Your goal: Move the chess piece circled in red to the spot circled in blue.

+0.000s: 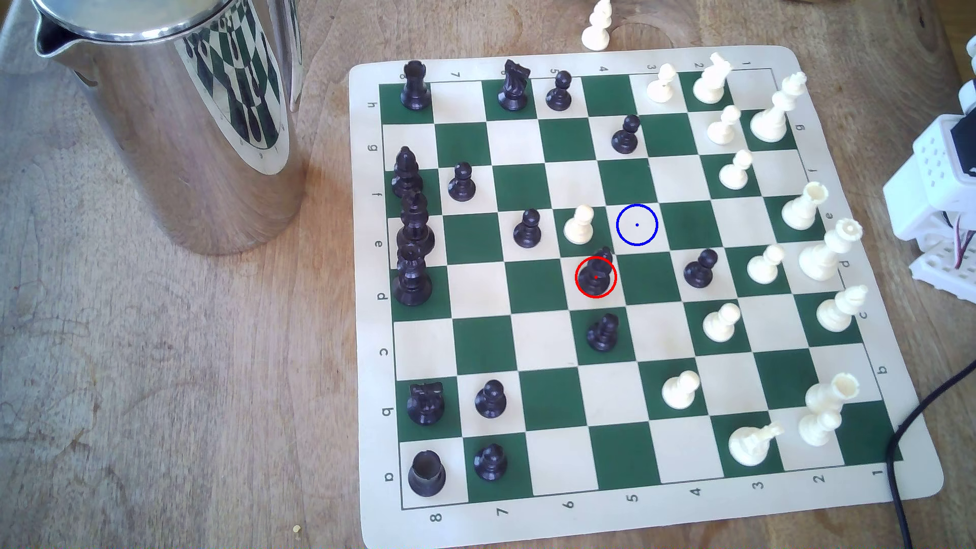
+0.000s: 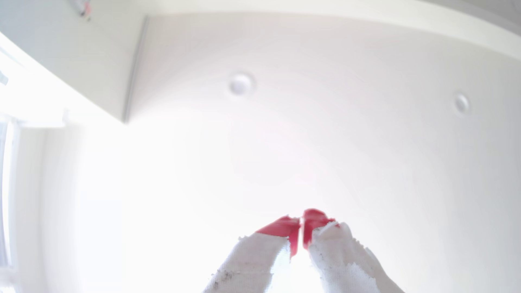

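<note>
Chess piece (image 1: 596,274), small and black, stands inside the red ring on a cream square near the middle of the board (image 1: 649,528), untouched. Printed along the board's near edge run the numbers 8 down to 1, and up the exterior view's left border the letters a to h. One square farther off and toward the exterior view's right, diagonally touching, lies the spot (image 1: 637,225), a bare cream square under a blue ring and dot. A white pawn (image 1: 579,225) stands just beside both, so the lift probably has to go up and over with little sideways room. Beyond the board's far-left side a shiny steel jug (image 1: 174,105) mirrors the squares. At the exterior view's right edge sits the arm's white base (image 1: 929,179). The gripper (image 2: 301,225) points up at a ceiling, its red-tipped, cloth-wrapped jaws nearly together and holding nothing.
</note>
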Available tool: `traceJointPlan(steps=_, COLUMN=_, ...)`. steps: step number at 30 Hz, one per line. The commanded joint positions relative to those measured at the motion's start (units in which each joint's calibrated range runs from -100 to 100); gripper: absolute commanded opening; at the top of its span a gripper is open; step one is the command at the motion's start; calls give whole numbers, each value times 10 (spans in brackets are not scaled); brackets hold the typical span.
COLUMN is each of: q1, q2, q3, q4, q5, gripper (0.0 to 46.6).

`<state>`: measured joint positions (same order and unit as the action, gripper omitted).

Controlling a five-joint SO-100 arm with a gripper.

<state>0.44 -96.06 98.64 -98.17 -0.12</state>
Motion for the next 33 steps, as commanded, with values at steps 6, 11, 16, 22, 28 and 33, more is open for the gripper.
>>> traceJointPlan(steps=6, q1=71, q2=3, q3=13, q4=-15, q5=88, gripper=2)
traceJointPlan(steps=11, q1=71, q2=2, q3=13, q4=-15, q5=88, gripper=2)
traceJointPlan(steps=16, q1=71, q2=2, q3=13, q4=-15, q5=88, gripper=2)
traceJointPlan(steps=22, q1=66, q2=3, q3=-8, q4=75, q5=88, gripper=2)
traceJointPlan(steps=28, q1=61, q2=2, q3=-97, q4=293, q5=83, gripper=2)
traceJointPlan(steps=33, q1=55, q2=3, q3=-161, q4=480, q5=61, gripper=2)
